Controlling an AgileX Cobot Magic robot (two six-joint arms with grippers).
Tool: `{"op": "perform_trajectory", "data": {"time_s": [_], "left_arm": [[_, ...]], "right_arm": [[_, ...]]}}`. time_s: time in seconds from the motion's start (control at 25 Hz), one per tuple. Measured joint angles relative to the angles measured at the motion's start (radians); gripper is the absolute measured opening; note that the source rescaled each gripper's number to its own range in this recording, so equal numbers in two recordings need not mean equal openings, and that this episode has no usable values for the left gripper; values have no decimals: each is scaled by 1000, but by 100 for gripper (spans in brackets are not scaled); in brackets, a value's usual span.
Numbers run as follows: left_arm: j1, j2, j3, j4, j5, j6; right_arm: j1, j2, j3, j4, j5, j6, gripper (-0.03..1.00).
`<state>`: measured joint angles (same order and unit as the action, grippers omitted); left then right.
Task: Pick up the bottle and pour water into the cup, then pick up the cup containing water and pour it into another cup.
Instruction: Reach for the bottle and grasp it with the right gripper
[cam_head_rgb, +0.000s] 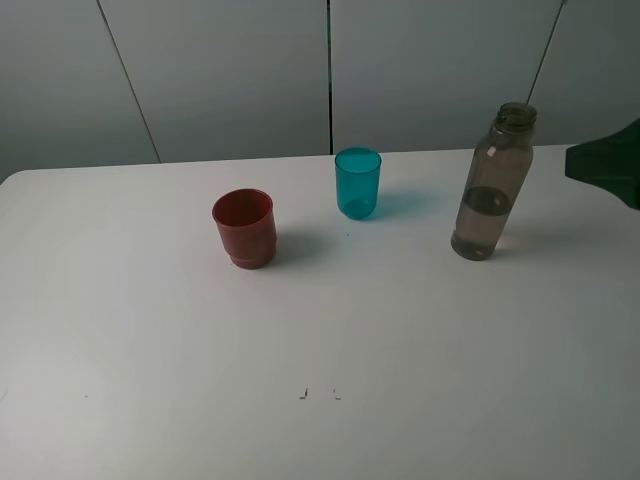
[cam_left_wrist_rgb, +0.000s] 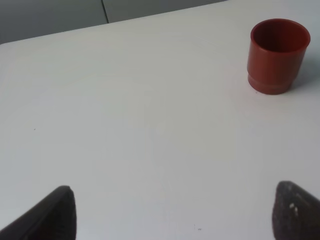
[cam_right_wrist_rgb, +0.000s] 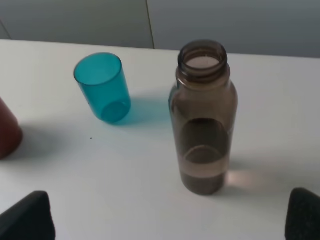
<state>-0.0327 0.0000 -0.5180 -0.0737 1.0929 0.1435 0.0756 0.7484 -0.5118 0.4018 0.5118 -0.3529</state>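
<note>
The smoky grey-brown bottle (cam_head_rgb: 492, 185) stands upright and uncapped at the right of the white table, with water in its lower part. The teal-blue cup (cam_head_rgb: 357, 183) stands to its left, near the middle. The squat dark red cup (cam_head_rgb: 245, 227) is further left and a little nearer the front. In the right wrist view my right gripper (cam_right_wrist_rgb: 170, 217) is open, with the bottle (cam_right_wrist_rgb: 203, 120) just ahead of its fingertips and the teal cup (cam_right_wrist_rgb: 102, 87) beyond. My left gripper (cam_left_wrist_rgb: 175, 212) is open over bare table, and the red cup (cam_left_wrist_rgb: 276, 55) stands well ahead of it.
The white table (cam_head_rgb: 320, 340) ends at a grey panelled wall behind. A dark part of the right arm (cam_head_rgb: 610, 160) shows at the right edge of the high view, just right of the bottle. Two tiny dark marks (cam_head_rgb: 318, 394) sit near the front.
</note>
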Motion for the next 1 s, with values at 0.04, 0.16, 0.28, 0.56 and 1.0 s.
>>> {"op": "perform_trajectory", "data": {"time_s": [0.04, 0.16, 0.28, 0.56, 1.0], "left_arm": [[0, 0, 0, 0, 0, 0], [0, 0, 0, 0, 0, 0], [0, 0, 0, 0, 0, 0], [0, 0, 0, 0, 0, 0], [0, 0, 0, 0, 0, 0]], "right_arm": [[10, 20, 18, 0, -27, -3, 100], [66, 73, 89, -2, -136, -3, 100], [135, 129, 155, -3, -304, -5, 100], [185, 294, 239, -45, -615, -4, 100], [185, 672, 240, -249, -920, 237, 100]]}}
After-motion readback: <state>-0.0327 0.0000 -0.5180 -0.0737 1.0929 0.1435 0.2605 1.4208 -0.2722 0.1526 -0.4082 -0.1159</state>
